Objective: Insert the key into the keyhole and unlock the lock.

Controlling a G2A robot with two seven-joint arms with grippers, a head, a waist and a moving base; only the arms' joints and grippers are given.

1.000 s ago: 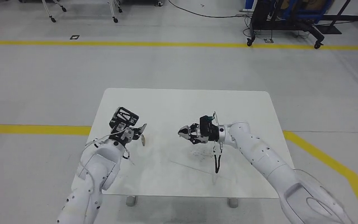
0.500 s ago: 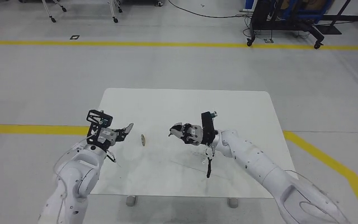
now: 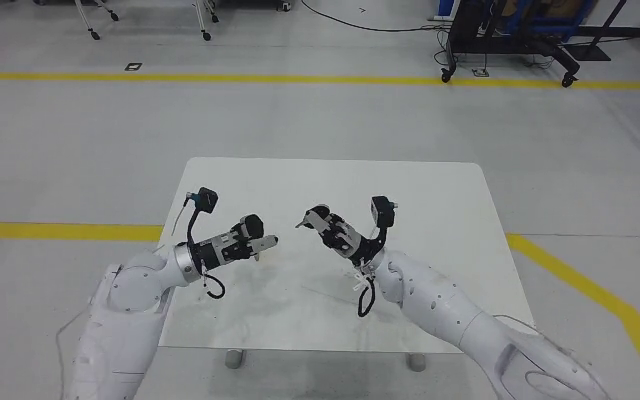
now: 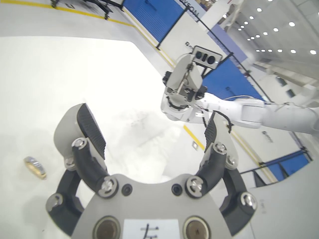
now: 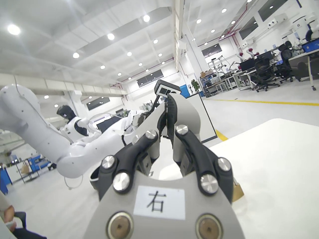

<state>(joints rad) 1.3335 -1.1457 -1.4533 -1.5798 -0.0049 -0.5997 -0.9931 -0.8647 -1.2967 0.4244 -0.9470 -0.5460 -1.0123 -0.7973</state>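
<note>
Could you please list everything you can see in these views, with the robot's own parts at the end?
small brass-and-silver padlock: one, brass and silver, lying on the table beside the left gripper.
white rectangular table: one, white, mid-floor.
yellow floor lines: two, yellow, beyond and alongside the table.
left gripper: one, grey with black pads, open, above the table.
right gripper: one, same colours, shut, above the table, facing the left gripper.

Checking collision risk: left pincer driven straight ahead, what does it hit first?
Probably the right pincer, facing it across the table; height unclear. The lock lies off to one side.
</note>
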